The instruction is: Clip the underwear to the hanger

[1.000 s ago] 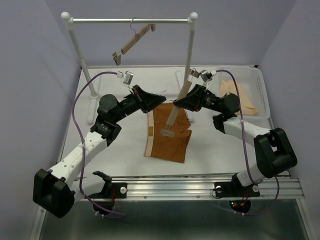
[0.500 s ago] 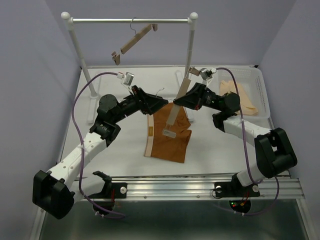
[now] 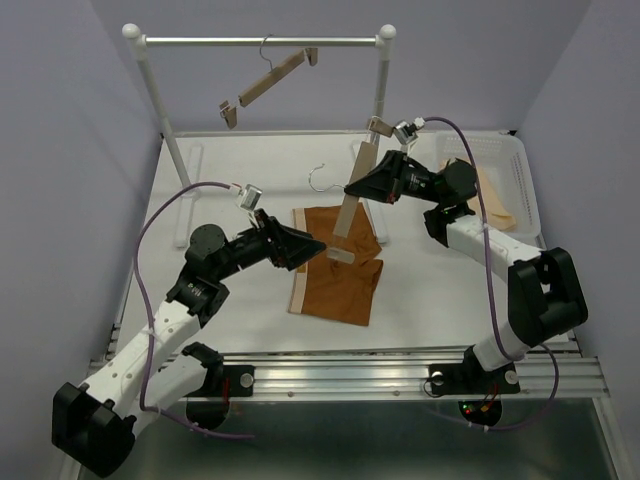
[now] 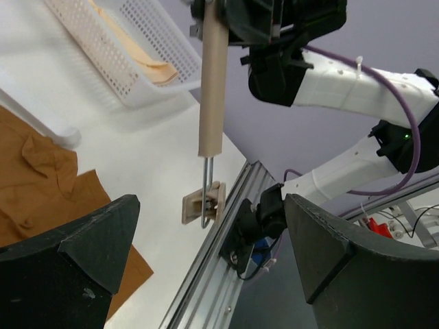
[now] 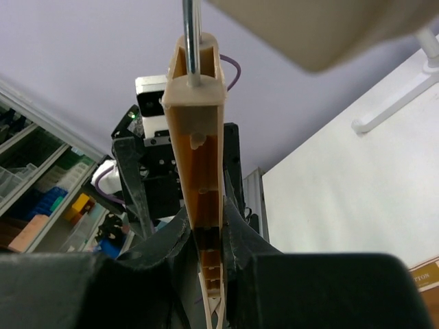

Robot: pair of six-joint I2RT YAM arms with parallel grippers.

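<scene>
The rust-brown underwear is seen laid flat at the centre of the white worktop, its beige waistband toward the left arm. The hanger is held roughly level over it, its bar gripped by the right end effector and its front clip hung above the cloth. The left end effector, spread wide and empty, is levelled at that clip from the left, just beside it.

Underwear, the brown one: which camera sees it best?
The top external view: the whole underwear lies spread on the table. The left wrist view catches only part of the underwear; the right wrist view shows just a tiny corner.
</scene>
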